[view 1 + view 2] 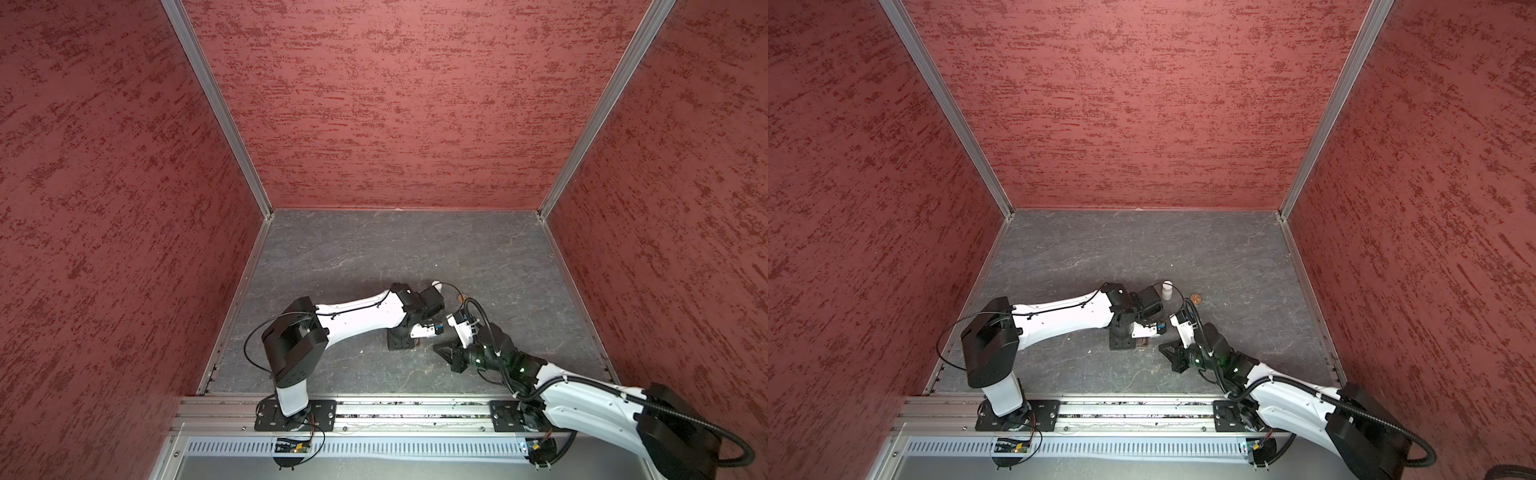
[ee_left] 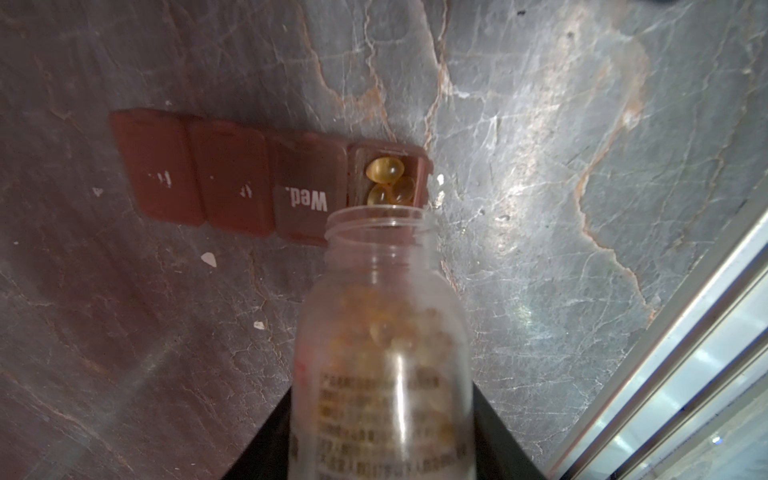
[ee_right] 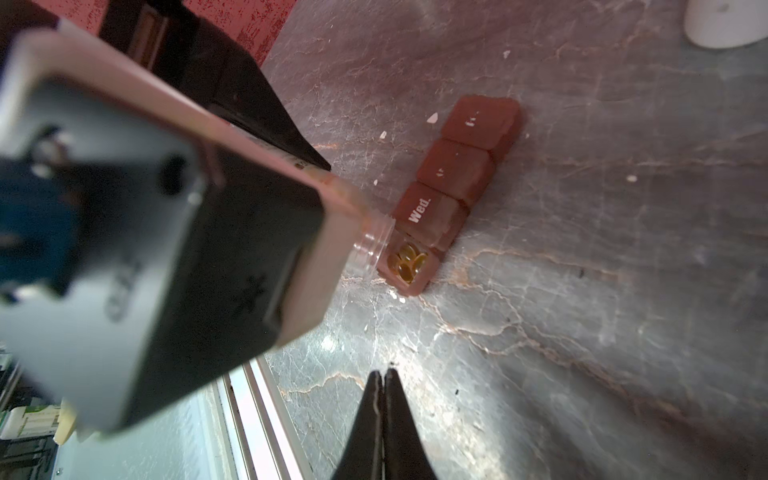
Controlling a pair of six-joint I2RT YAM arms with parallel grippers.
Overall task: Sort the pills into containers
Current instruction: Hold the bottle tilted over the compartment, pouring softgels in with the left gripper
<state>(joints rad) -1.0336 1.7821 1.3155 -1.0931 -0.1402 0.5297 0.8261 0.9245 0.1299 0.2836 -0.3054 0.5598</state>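
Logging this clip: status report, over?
Left gripper holds tipped bottle. Right gripper shut, empty. Amber pills in open end cell of pill box. Nothing blocking.

The containers [image 2: 266, 183] lie in a row on the desk [image 2: 582, 166], pills [image 2: 384, 170] in the end cell (beside the Wed. one). The bottle [image 2: 382, 316] in my left pincer [image 2: 382, 390] has its mouth just beside that cell.

The tilted pill bottle [image 2: 382, 353] overhangs the open cell [image 2: 358, 174], blocking it; tabletop [image 3: 582, 270] beside the closed lids [image 3: 457, 166] lies free.
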